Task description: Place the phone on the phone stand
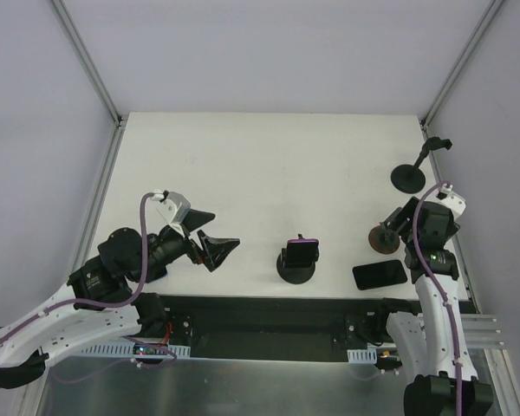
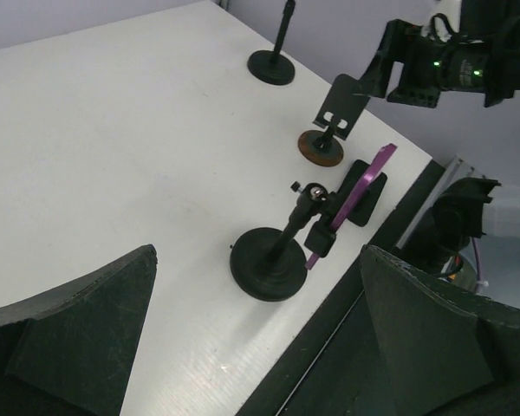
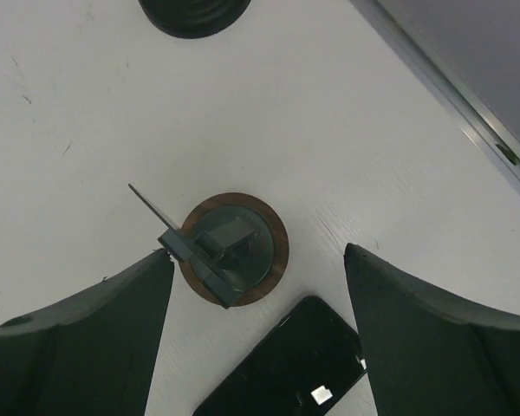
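Phone [image 1: 380, 275] lies flat on desk [image 1: 269, 165], near right; right pincer [image 3: 256, 256] hovers released above the small brown-based stand behind it; left pincer [image 1: 224, 230] released, idle.

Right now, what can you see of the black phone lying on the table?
The flat black rectangular phone lies on the white table near its front edge, by the right arm. Its top looks dark and glossy like glass, with rounded corners. The small stand with a round brown base stands close behind it, seemingly not touching. Only the table touches it; the open right gripper hovers over that stand.
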Robot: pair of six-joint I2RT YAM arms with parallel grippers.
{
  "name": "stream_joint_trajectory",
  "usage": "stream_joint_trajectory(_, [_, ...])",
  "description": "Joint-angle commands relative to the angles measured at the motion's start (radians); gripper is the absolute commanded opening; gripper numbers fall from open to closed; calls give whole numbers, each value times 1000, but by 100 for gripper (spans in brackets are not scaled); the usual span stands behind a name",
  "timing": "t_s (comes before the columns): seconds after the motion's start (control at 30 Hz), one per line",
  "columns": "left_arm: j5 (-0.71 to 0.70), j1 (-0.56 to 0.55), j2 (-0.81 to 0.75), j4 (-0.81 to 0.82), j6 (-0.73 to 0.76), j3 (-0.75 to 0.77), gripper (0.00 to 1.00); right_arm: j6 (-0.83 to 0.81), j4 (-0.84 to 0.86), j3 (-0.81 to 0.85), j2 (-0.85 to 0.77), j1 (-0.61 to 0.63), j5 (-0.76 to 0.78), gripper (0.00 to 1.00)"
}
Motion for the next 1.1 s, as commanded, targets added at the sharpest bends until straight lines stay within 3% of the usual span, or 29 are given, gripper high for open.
stream_joint_trajectory(0.0, [138, -3, 110, -7, 88, 169, 99, -103, 35, 33, 15, -50, -258, 77])
stream_joint_trajectory(0.13, [210, -3, 242, -51, 145, 288, 99, -142, 99, 10, 10, -50, -286, 59])
stream_joint_trajectory(0.3, [250, -3, 311, -74, 230, 380, 99, -159, 124, 7, 21, -50, -352, 48])
stream_joint_trajectory(0.7, [189, 20, 278, -59, 290, 251, 99, -223, 125, 22, 101, -50, -329, 27])
stream_joint_trajectory(0.8, [180, 30, 270, -61, 284, 237, 99, -246, 135, 21, 104, -49, -352, 19])
stream_joint_trajectory(0.9, [154, 37, 265, -59, 277, 234, 99, -272, 200, 26, 122, -49, -447, 1])
stream_joint_trajectory(1.07, [85, 58, 261, -47, 267, 219, 99, -314, 211, 142, 222, 4, -492, 0])
